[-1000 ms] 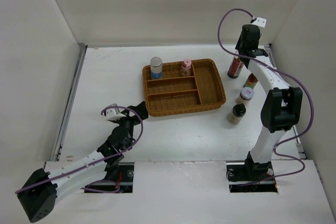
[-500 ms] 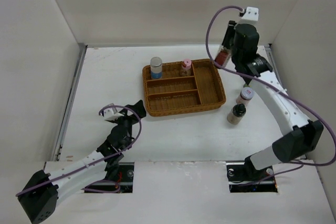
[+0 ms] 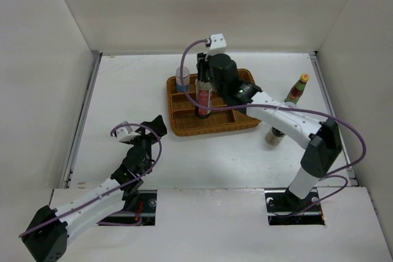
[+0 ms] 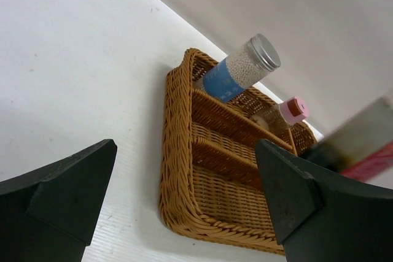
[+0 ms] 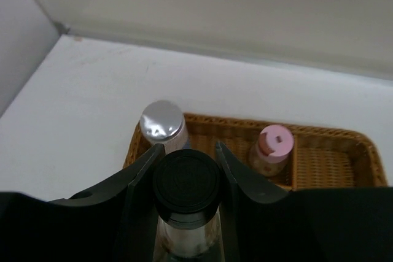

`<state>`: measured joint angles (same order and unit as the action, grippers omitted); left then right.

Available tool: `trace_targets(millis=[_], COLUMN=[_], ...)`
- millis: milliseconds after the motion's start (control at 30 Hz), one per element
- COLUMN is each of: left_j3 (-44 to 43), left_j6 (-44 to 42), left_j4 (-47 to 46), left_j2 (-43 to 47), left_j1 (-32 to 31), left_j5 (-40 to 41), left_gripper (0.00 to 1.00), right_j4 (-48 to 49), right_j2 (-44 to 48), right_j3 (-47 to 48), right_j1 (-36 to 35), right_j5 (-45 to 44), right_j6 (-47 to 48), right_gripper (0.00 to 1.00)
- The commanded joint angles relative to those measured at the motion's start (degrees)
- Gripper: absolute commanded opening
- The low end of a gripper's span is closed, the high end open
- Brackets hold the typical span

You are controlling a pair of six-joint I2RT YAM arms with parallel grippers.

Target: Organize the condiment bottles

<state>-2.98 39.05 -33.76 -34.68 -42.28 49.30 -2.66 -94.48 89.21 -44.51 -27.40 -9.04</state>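
Top external: high over the near edge, tilted down, taking in the whole table (image 3: 123, 90). Left wrist: low above the table, facing the wicker tray (image 4: 175, 151) from its near-left corner. Right wrist: close over the tray, looking down past the black-capped bottle (image 5: 186, 182). Common to all 3: tray and silver-lidded jar (image 4: 239, 69); to both wrist views, the pink-capped bottle (image 4: 288, 111).

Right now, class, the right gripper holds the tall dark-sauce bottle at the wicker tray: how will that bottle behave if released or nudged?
The dark-sauce bottle is tall and narrow, so it may tip, especially on the dividers of the wicker tray. It looks like clear glass holding liquid: probably heavy for its size and breakable.
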Motion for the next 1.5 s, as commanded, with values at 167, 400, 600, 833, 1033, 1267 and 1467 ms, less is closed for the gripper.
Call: trace_targets(millis=[167,400,600,833,1033,1267,1467], left_j3=[2.19,2.19,2.19,2.19,2.19,2.19,2.19], left_j6=[1.03,1.12,1.21,1.21,1.29,1.38,1.82], left_j4=[0.27,-0.17,-0.26,-0.26,-0.34,-0.34,-0.61], left_j2=[0.75,0.31,0.49,0.31,0.31,0.22,-0.57], left_j1=[0.32,0.23,0.14,-0.04,-0.04,-0.12,-0.04], left_j5=[0.36,0.01,0.01,0.01,-0.08,-0.17,-0.43], left_gripper=[1.0,1.0,1.0,1.0,1.0,1.0,1.0], right_j4=[12.24,12.41,11.88,12.5,12.76,18.73,19.0], right_j2=[-3.87,-4.84,-7.91,-11.95,-14.06,-14.51,-14.42], right_j3=[7.47,12.03,15.9,16.61,14.6,5.72,9.21], right_j1=[-4.22,-4.84,-5.01,-5.01,-5.27,-7.3,-6.42], right_j5=[-1.61,-1.61,-1.61,-1.43,-1.26,-3.36,-4.42], right_j6=[-0.11,1.3,2.97,2.1,0.87,1.21,1.83], right_gripper=[0.16,0.16,0.16,0.16,0.17,0.18,0.18])
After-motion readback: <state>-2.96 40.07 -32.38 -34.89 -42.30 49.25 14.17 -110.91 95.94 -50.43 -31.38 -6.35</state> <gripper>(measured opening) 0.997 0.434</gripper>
